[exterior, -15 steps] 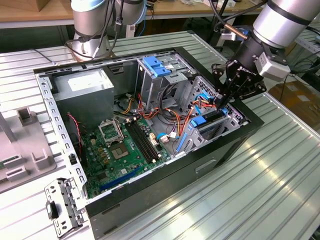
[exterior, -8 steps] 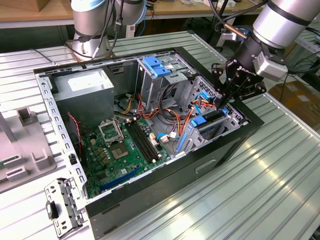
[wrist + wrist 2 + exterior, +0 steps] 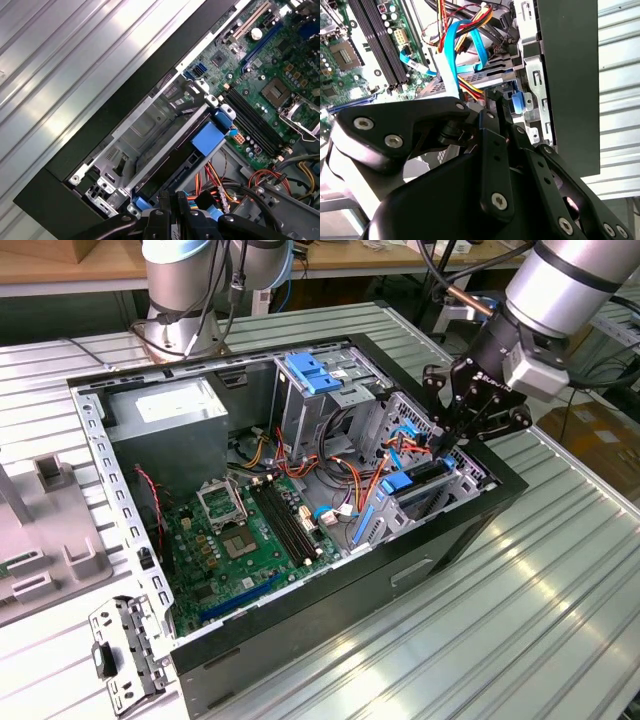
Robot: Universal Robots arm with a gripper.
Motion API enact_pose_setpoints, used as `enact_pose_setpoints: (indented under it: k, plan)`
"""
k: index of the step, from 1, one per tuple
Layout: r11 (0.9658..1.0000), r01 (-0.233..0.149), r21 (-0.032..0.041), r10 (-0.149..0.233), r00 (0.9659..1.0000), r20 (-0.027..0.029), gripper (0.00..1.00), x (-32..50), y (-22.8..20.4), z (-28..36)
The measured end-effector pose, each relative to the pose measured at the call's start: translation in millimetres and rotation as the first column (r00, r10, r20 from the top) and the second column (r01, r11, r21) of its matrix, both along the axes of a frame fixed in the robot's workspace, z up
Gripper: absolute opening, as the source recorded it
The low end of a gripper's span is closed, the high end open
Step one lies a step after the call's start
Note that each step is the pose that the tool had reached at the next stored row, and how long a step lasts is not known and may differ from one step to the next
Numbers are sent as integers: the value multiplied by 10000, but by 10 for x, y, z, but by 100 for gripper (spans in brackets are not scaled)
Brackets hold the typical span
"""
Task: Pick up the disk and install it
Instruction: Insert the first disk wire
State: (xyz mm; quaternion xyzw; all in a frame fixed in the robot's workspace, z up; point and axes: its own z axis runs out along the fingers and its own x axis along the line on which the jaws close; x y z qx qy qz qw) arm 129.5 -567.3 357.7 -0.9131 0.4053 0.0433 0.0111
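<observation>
The gripper (image 3: pixel 447 437) is seen lowered into the drive cage (image 3: pixel 440 485) at the computer case's (image 3: pixel 300 610) front corner, on the exterior view's right. The fingers (image 3: pixel 172 210) are drawn close together, apparently clamped on the upper edge of the disk (image 3: pixel 165 165) (the contact itself is masked by the gripper body). The disk is found directly below the fingertips, on edge in the cage slot, its long axis lying along the cage's length. Its light-blue rail tabs (image 3: pixel 207 137) are shown in the first wrist view; in the second wrist view, a blue ribbon cable (image 3: pixel 451 60) is seen beyond the fingers. Farther off lies the motherboard (image 3: pixel 245 530).
</observation>
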Motion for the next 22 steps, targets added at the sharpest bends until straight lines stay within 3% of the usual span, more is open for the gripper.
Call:
enact_pose_setpoints:
  k: [9,16,22]
  plan:
    - [9971,765,0,-765,9971,0,17,0,0,-7]
    - [9899,1418,0,-1418,9899,0,17,0,0,-14]
    - [9810,1938,0,-1938,9810,0,17,0,0,-20]
